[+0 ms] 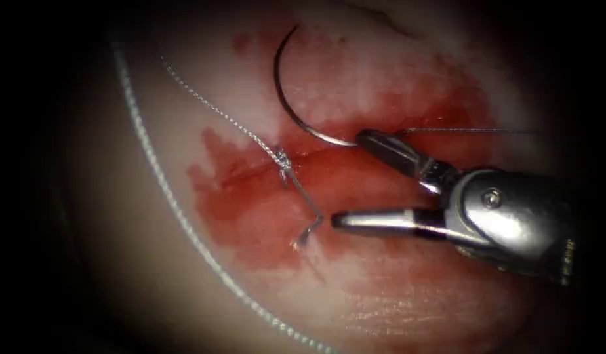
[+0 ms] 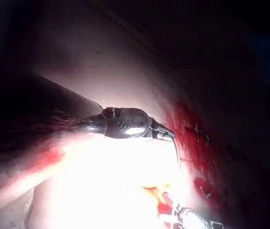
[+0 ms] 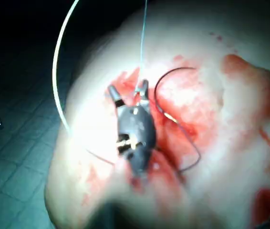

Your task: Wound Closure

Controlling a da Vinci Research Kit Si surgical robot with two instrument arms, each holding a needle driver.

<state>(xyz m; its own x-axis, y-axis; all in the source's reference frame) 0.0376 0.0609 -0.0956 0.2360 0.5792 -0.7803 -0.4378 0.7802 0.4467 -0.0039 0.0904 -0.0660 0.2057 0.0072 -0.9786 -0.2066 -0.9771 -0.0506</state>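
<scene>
My right tool's jaws (image 1: 347,177) stand wide open over the red-stained cut (image 1: 250,172) and hold nothing. The curved needle (image 1: 281,98) lies free on the tissue (image 1: 395,39) above the cut, not driven in. Its thread end rests just beside the upper jaw's tip. Thin thread (image 1: 467,131) runs right from there. A knot (image 1: 282,158) sits on the cut, with a frayed cut end (image 1: 304,235) below it. The right wrist view shows the same open jaws (image 3: 128,90) next to the needle (image 3: 173,70). A bit of my left tool (image 2: 188,218) sits in strong glare.
A thick white thread (image 1: 160,180) curves down the tissue's left side, also seen as white thread (image 3: 58,57) in the right wrist view. Twisted thread (image 1: 211,106) leads up-left from the knot. Red fluid (image 1: 263,223) spreads around the cut. The right tool's body (image 2: 125,125) appears in the left wrist view.
</scene>
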